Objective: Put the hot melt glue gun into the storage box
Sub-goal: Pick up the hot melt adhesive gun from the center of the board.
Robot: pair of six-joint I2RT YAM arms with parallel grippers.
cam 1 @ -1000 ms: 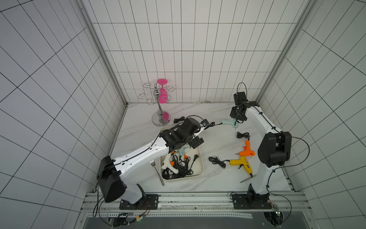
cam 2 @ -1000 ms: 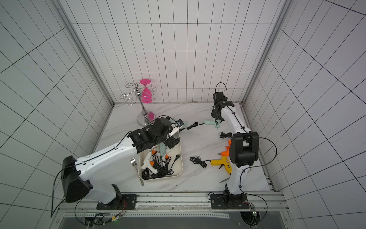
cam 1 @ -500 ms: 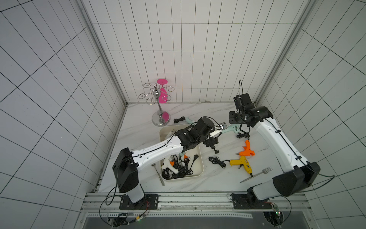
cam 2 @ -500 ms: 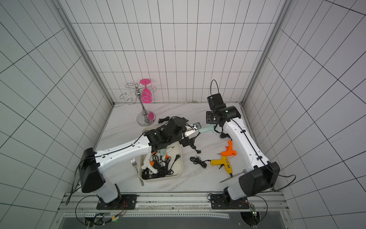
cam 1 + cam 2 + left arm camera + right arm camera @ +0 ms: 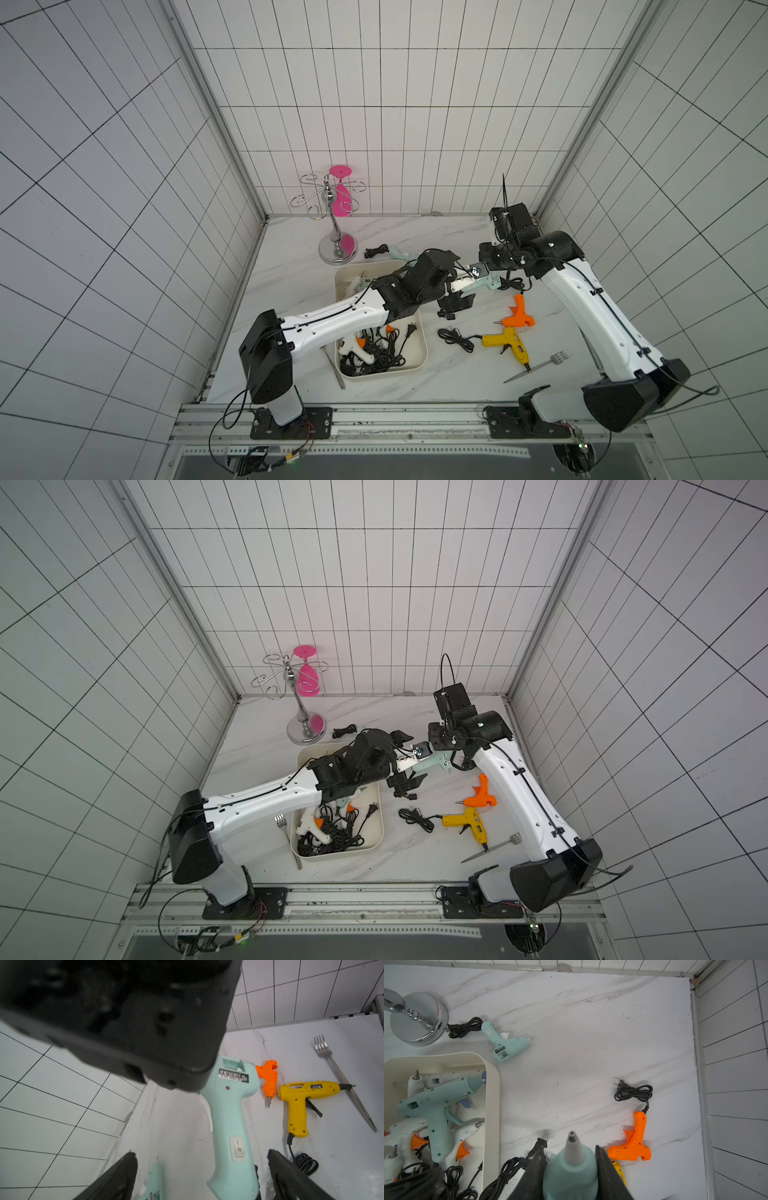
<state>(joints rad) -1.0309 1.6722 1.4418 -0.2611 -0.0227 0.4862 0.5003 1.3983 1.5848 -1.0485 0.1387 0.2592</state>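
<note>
My right gripper (image 5: 569,1149) is shut on the barrel of a mint-green hot melt glue gun (image 5: 571,1167), and holds it above the table right of the storage box (image 5: 424,349). In both top views the gun (image 5: 484,283) (image 5: 432,763) hangs between the two arms. My left gripper (image 5: 200,1153) is open, and the gun's handle (image 5: 226,1126) hangs between its fingers, apart from both. The cream storage box (image 5: 493,1095) holds several glue guns and black cords.
An orange glue gun (image 5: 517,318), a yellow one (image 5: 509,343) and a fork (image 5: 540,365) lie on the table to the right. Another mint gun (image 5: 504,1043) lies behind the box, near a chrome rack (image 5: 336,216) with a pink glass. A second fork (image 5: 282,825) lies left of the box.
The right gripper has brought the mint gun from the back right toward the middle. The left gripper has swung from over the box to the gun's handle.
</note>
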